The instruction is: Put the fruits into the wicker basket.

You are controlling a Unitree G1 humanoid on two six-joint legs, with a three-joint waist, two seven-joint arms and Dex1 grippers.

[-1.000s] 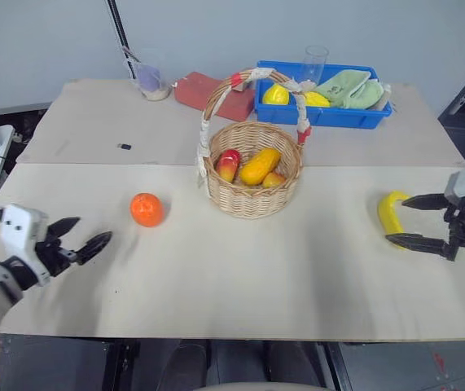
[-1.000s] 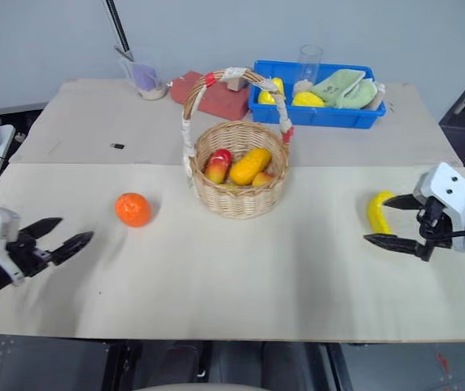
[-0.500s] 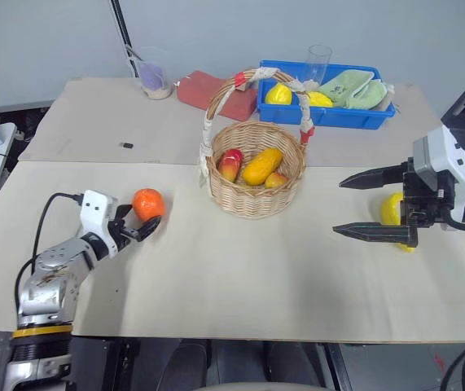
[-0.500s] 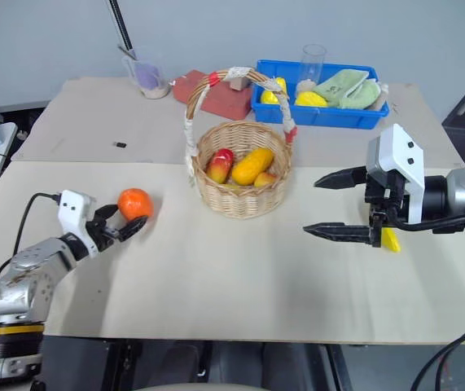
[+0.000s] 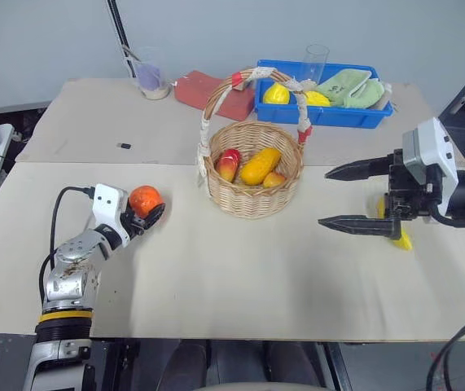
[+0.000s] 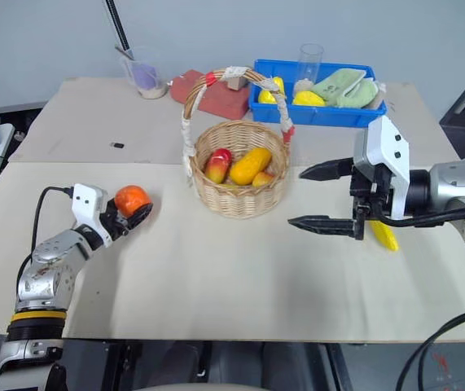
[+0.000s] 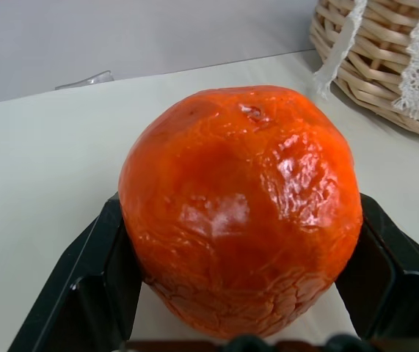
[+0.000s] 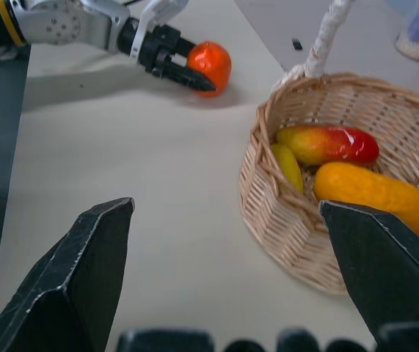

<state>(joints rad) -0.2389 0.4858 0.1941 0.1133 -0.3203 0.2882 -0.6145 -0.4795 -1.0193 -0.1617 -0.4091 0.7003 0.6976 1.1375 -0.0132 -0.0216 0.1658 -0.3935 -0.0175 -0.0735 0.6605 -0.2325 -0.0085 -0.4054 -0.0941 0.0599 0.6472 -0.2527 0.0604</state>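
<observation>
a wide beige table (image 5: pixel 240 285) is seen from above, reaching from the bottom of the frame up to a grey wall. just above the centre of the frame a round tan wicker basket (image 5: pixel 252 195) is set on it, woven in thick strands, with a tall arched handle (image 5: pixel 252 77) wrapped in white cloth and marked with red tape. a red-and-yellow fruit, a long orange-yellow fruit and a smaller yellow one are held inside the basket. at the upper right a blue plastic bin (image 5: pixel 323 114) is placed, holding yellow pear-shaped fruits and green cloths, with a clear glass (image 5: pixel 315 62) just behind it. a red cloth (image 5: pixel 203 90) is laid at the upper middle.

at the right of the frame the right gripper (image 5: pixel 344 198) is held above the table, its two black fingers spread wide apart with nothing between them, the tips pointing toward the basket. the yellow banana (image 5: pixel 398 236) is lying on the table behind this gripper, mostly hidden, with only a smooth curved end showing.

at the left of the frame, a little below the basket's level, the left gripper (image 5: pixel 144 215) is clamped on the orange (image 5: pixel 144 199). the orange is round, bright and glossy, with a faintly crinkled skin and a small dimple on top, and is pressed between the black fingers (image 7: pixel 84 286) on both sides.
</observation>
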